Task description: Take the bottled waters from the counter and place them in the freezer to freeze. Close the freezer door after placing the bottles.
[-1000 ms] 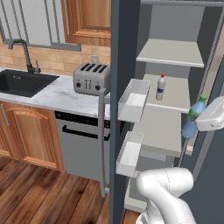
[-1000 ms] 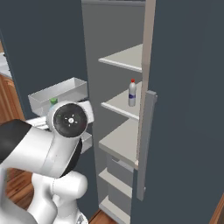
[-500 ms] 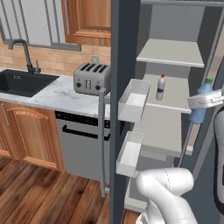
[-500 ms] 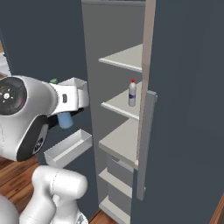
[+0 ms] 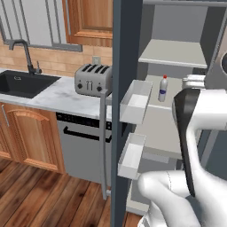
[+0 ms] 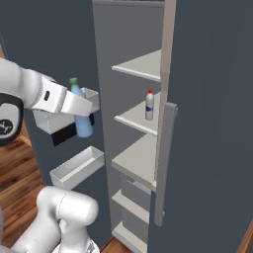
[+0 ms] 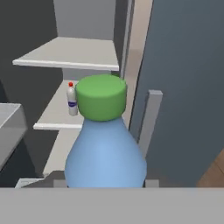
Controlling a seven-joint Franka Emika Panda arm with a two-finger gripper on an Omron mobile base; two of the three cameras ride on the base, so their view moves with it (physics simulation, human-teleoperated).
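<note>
The gripper (image 6: 83, 116) was clamped on the green-capped bottle (image 6: 80, 109), holding it upright in the air before the open freezer (image 6: 129, 69), beside the white bins of the freezer door (image 5: 119, 88). The red-capped bottle (image 6: 149, 105) (label dark blue) stood upright on a middle shelf (image 6: 136, 117) inside. A toaster (image 5: 92, 80) sat on the counter (image 5: 62, 95).

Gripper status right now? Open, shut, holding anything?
Gripper: jaws shut on the green-capped bottle, held upright in front of the open freezer.
</note>
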